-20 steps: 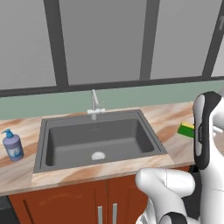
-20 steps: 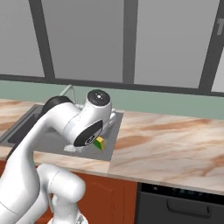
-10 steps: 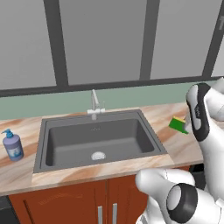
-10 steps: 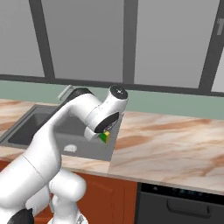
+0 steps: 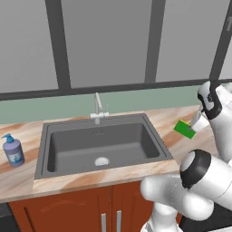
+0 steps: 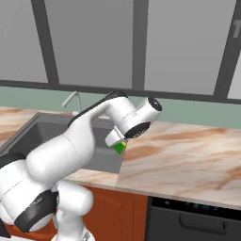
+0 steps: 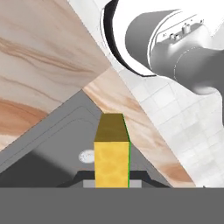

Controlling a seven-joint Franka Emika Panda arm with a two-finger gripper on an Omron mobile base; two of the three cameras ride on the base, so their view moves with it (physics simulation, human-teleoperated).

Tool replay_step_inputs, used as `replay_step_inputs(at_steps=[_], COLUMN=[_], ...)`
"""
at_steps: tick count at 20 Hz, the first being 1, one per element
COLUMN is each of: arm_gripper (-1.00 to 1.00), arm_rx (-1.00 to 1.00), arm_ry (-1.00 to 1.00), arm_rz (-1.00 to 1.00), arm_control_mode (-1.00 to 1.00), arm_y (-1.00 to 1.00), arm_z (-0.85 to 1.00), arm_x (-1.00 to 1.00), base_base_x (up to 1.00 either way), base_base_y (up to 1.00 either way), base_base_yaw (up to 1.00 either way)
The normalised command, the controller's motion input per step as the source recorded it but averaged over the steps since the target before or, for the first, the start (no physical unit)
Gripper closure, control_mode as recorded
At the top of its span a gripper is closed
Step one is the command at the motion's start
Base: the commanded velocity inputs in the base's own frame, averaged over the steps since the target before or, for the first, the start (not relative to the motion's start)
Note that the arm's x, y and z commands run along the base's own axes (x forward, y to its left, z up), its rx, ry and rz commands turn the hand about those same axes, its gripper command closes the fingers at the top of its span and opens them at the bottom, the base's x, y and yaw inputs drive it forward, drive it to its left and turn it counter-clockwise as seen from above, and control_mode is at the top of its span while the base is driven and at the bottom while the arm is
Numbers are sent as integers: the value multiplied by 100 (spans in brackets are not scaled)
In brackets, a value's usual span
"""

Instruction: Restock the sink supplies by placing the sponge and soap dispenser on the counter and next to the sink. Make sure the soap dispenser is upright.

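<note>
Starting with the left base view, the soap dispenser (image 5: 12, 151) is seen standing upright on the table (image 5: 90, 179), just beside the left edge of the sink (image 5: 102, 142), so that half of the task can be judged finished. In the same view the sponge (image 5: 184, 129) is held tilted in the air above the table to the right of the sink, pinched at one end by the claw (image 5: 195, 122); it has not yet been set down.

From the right base view, the sponge (image 6: 120, 147) is glimpsed as a small green patch under the claw (image 6: 116, 140), hanging near the sink's (image 6: 42, 136) right rim, with bare table (image 6: 188, 155) stretching away beside it.

In the hand view, the sponge (image 7: 112, 162) is seen clamped between the pressed-in tips of the claw (image 7: 112, 183), its yellow face toward the camera, with the sink (image 7: 48, 153) and its drain below and the table (image 7: 39, 65) beyond.

What remains, by this reckoning, is for the sponge to be lowered onto the table next to the sink and released.
</note>
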Motion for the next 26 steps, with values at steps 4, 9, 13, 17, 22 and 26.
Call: replay_step_inputs(at_steps=[4,9,13,17,22,26], arm_gripper=[100,100,100,100,100,100], arm_rx=[1,0,0,0,0,0], arm_ry=[5,5,10,12,7,2], arm_rz=[0,0,-1,-4,-4,-5], arm_control_mode=[-100,-100,-100,-100,-100,-100], arm_y=[0,0,0,-1,-19,-28], arm_z=[-59,-62,-51,-49,-49,-31], arm_x=[14,7,21,29,25,26], base_base_x=[0,0,0,0,0,0], base_base_y=[0,0,0,0,0,0], base_base_yaw=[0,0,0,0,0,0])
